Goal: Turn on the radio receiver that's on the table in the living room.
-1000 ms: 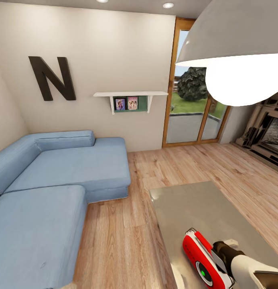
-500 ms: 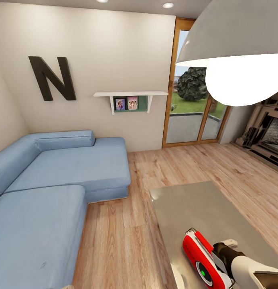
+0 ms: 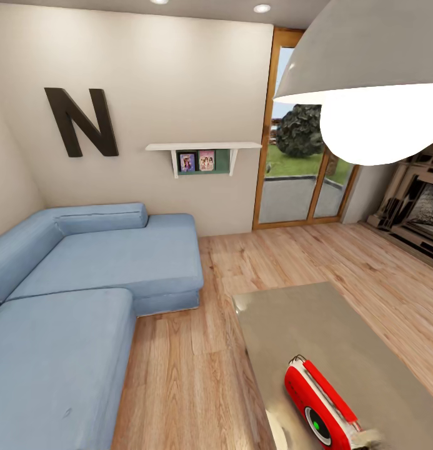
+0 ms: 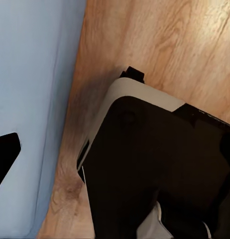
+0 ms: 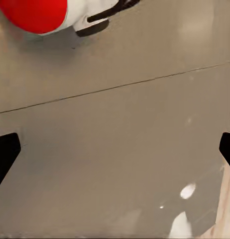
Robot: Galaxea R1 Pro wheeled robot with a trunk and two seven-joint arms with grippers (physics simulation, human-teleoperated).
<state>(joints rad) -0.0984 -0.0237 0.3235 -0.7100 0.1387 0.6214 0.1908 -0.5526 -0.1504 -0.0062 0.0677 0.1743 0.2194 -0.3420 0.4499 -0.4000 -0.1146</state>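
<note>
The red radio receiver (image 3: 317, 400) with white trim and a grey dial with a green centre stands on the near part of the glossy grey-beige table (image 3: 303, 319). In the right wrist view my right gripper (image 5: 115, 152) is open over the bare table top (image 5: 125, 139), with a black fingertip (image 5: 5, 154) at each side edge and nothing between them. The radio's red and white body (image 5: 40, 15) lies a little beyond it, apart from the fingers. My left gripper (image 4: 115, 154) hangs low beside my dark base (image 4: 155, 169), with one black fingertip (image 4: 5, 155) showing against the blue sofa.
The blue sectional sofa (image 3: 85, 281) fills the left, with a strip of wood floor (image 3: 191, 350) between it and the table. A black "N" (image 3: 82, 122) and a white shelf (image 3: 204, 150) hang on the far wall. Glass doors (image 3: 297, 175) and a fireplace (image 3: 416, 206) stand at the right; a lamp shade (image 3: 366, 75) hangs close overhead.
My right arm has pulled back from the radio's side and dropped out of the head view at the bottom right. The radio has stayed in place.
</note>
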